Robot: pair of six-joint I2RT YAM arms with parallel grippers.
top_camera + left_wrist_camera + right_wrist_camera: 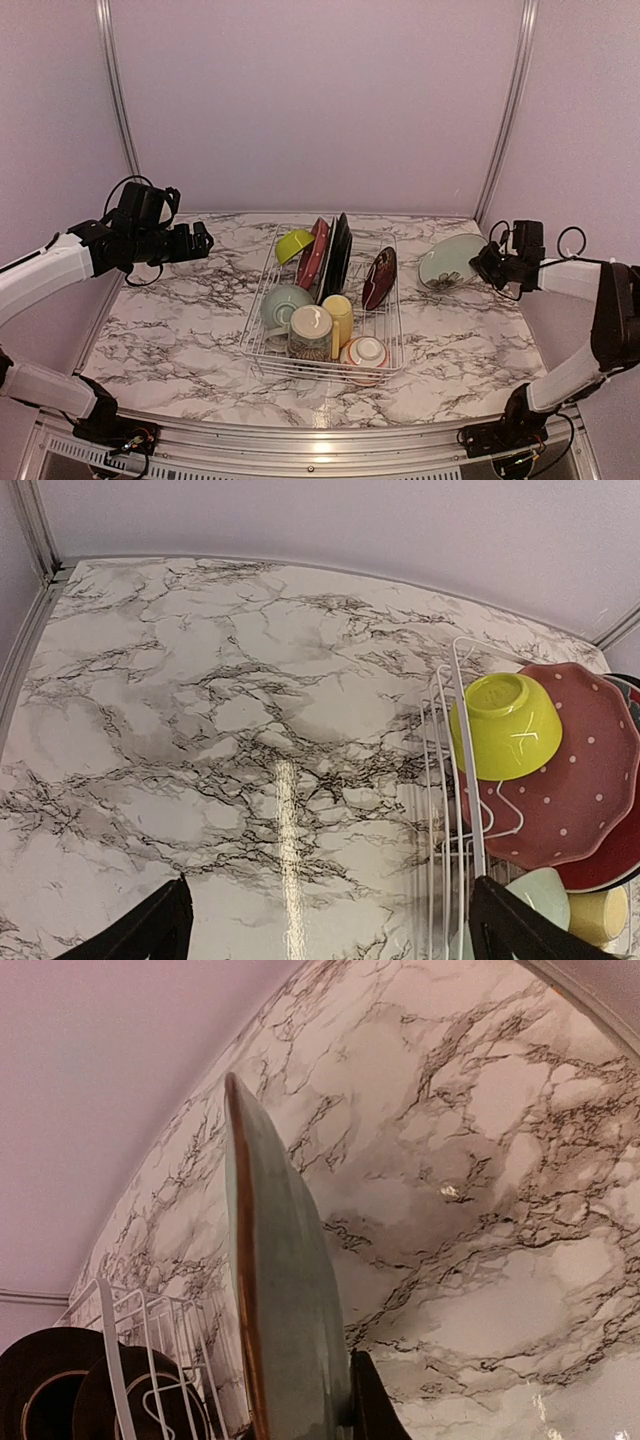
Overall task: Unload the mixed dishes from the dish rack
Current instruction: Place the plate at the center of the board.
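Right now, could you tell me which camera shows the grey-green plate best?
The top external view: the grey-green plate shows its face, held by the right gripper. The right wrist sees it only edge-on; the left wrist misses it.

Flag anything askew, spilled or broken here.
Only the grey-green plate is outside the dish rack: it's tilted on edge right of it, pinched by the right claw, not lying flat. Nothing looks spilled or broken.
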